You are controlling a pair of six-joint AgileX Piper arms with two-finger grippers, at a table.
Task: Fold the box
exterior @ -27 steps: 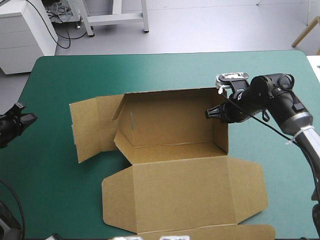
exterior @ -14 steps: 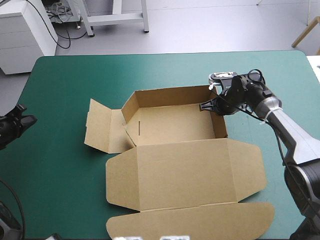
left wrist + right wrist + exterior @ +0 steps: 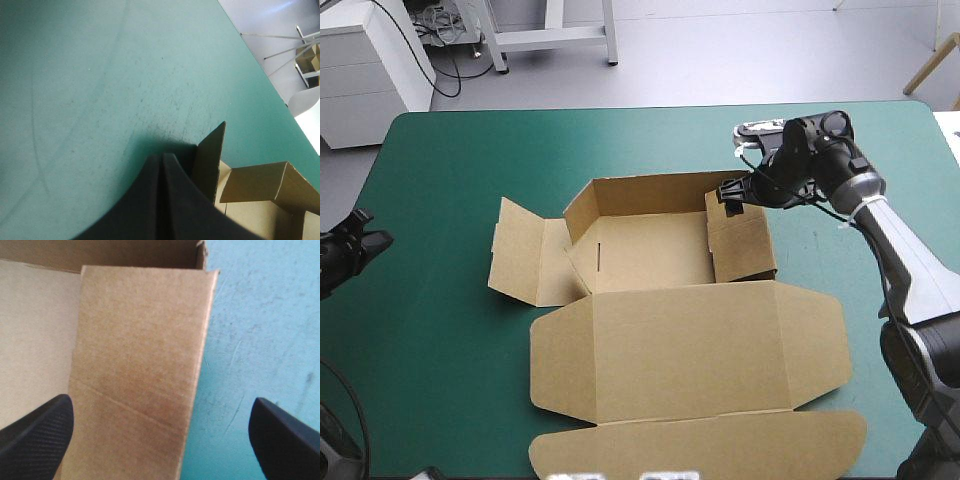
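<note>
One box flap [image 3: 140, 330] stands between right end effector's [image 3: 160, 407] spread fingers [image 3: 35, 432].

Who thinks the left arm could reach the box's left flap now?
Probably yes: only bare teal-green cover lies between the left gripper and the left flap, though its fingers are shut.

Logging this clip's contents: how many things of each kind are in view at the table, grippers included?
Brown box: 1
Black grippers: 2 (left gripper, right gripper)
Total: 3
</note>
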